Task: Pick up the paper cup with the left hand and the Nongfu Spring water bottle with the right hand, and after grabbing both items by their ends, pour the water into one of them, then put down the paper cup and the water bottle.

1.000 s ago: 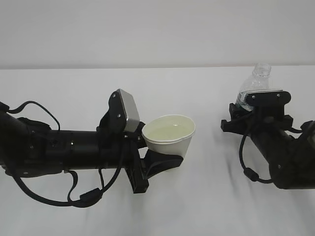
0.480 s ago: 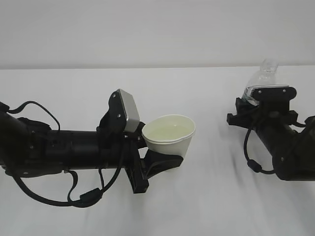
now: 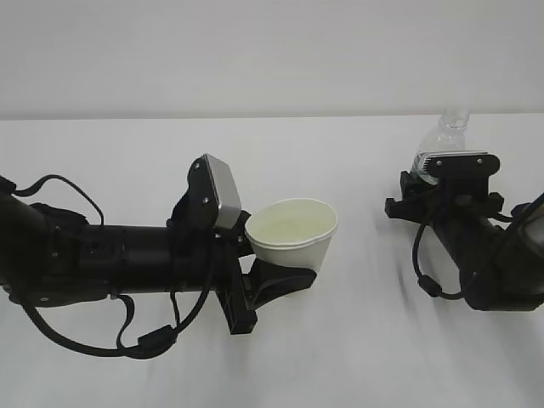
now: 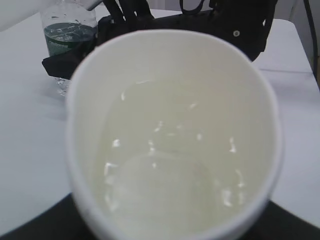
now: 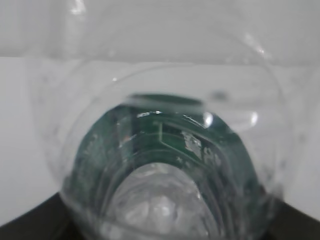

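Upright again, the uncapped bottle sits clamped in the right tool; left tool grips the water-filled cup.

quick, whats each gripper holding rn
left gripper: closed on the paper cup, water inside.
right gripper: closed on the Nongfu Spring water bottle, held upright.
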Tool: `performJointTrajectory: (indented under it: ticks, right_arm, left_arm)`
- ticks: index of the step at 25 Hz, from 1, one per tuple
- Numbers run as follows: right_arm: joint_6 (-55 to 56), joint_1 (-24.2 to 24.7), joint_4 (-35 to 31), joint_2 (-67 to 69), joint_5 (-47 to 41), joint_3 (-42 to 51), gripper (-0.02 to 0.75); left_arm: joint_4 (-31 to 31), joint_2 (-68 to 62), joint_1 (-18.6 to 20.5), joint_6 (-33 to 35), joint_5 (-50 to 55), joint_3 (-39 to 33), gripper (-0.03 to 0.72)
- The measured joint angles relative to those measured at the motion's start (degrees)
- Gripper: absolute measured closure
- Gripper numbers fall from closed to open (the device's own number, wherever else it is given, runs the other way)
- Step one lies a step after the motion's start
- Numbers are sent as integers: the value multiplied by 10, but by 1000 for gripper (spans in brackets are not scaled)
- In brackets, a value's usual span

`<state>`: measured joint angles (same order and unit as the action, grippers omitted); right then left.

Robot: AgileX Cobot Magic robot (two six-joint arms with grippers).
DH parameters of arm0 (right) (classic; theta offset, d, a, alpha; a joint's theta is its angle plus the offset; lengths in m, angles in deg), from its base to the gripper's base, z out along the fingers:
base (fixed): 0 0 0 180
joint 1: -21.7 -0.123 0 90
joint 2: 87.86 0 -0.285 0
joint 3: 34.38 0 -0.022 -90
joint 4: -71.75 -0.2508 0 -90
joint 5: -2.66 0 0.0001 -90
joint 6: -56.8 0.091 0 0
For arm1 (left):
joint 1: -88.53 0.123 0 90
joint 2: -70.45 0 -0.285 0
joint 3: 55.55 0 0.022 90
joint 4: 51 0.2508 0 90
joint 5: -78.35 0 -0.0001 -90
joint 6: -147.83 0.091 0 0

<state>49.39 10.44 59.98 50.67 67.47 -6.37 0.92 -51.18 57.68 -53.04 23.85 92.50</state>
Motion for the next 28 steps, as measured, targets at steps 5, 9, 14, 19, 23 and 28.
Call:
performJointTrajectory:
  ticks: [5,9,14,19,23,28]
  right_arm:
    - [-2,2,0,0,0,0,289]
    - [-5,2,0,0,0,0,289]
    - [-6,2,0,0,0,0,258]
    - [-7,2,1,0,3,0,156]
    - [-7,2,1,0,4,0,137]
    - [-7,2,4,-22,5,23,137]
  left_arm:
    - [0,0,0,0,0,0,300]
    - [0,0,0,0,0,0,300]
    - [0,0,0,0,0,0,300]
    - [0,0,0,0,0,0,300]
    - [0,0,0,0,0,0,300]
    - [0,0,0,0,0,0,300]
